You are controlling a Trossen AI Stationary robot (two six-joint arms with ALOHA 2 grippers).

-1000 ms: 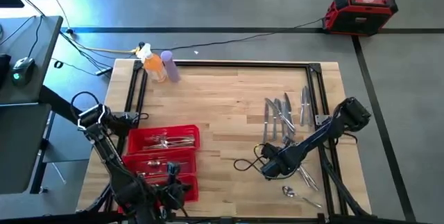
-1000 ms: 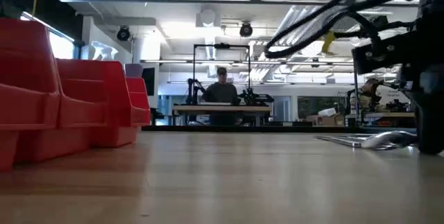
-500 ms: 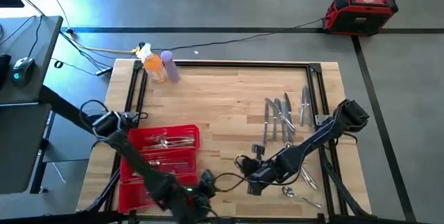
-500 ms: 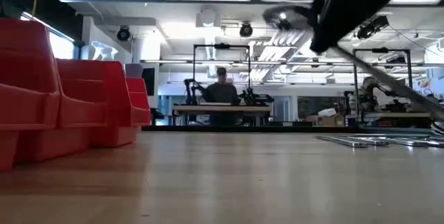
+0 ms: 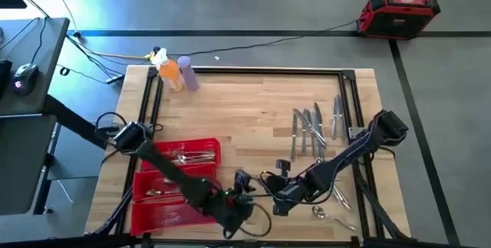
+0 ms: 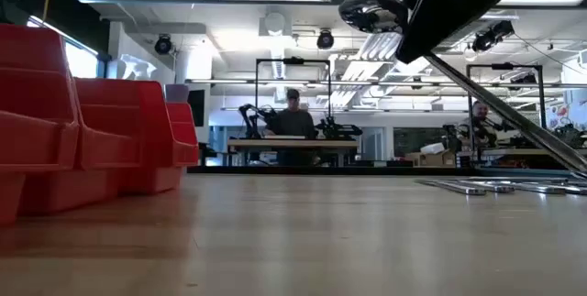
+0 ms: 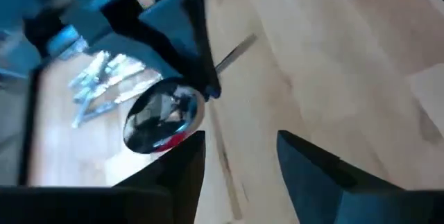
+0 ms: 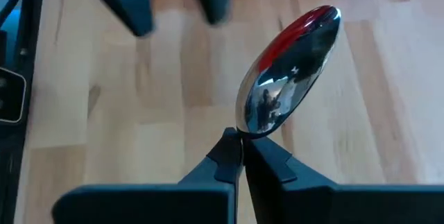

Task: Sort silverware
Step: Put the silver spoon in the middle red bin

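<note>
- A red tray [image 5: 178,177] of moulded plastic sits at the front left of the wooden tabletop [image 5: 245,117]; forks and other silverware lie in its compartments.
- An orange bottle [image 5: 170,73] and a purple bottle [image 5: 189,73] stand side by side at the far left corner, well apart from everything else.
- The left claw [image 5: 244,183] reaches out past the tray's right side over bare wood; its dark fingers [image 7: 177,175] are spread apart with nothing between them, facing the spoon.
- The spoon [image 8: 290,68], smooth and mirror-bright with a red reflection on its bowl, is held above the tabletop, just right of the left claw.
- The right claw [image 5: 278,196] is clenched on the spoon's handle, the bowl pointing toward the left claw.
- A row of slim silver knives [image 5: 311,129] lies at the right side of the tabletop, and another spoon [image 5: 320,213] lies near the front edge, beside the right arm.
</note>
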